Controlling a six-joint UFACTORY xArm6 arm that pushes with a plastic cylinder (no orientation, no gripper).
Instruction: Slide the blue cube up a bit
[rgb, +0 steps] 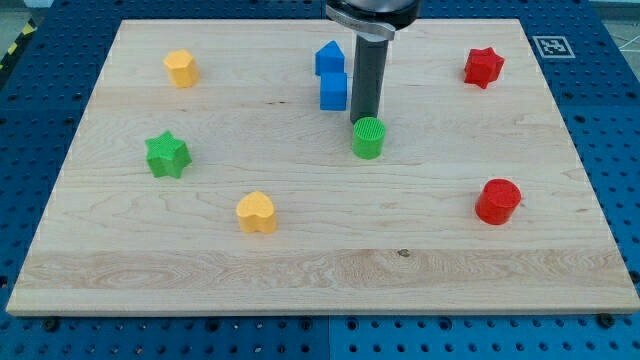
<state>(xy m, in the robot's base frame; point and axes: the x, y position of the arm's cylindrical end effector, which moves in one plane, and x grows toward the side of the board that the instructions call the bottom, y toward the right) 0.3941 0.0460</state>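
Note:
The blue cube (333, 91) sits on the wooden board (320, 260) near the top centre, just below a blue house-shaped block (329, 58). My rod comes down from the view's top, and my tip (365, 120) is right of the blue cube, close beside its lower right side. The tip stands just above and behind the green cylinder (368, 138), which hides the very end of the rod. I cannot tell whether the tip touches the cube.
A yellow hexagon-like block (181, 68) is at the top left, a green star (166, 154) at the left, a yellow heart (256, 213) at the lower centre-left, a red star (483, 67) at the top right, a red cylinder (497, 201) at the right.

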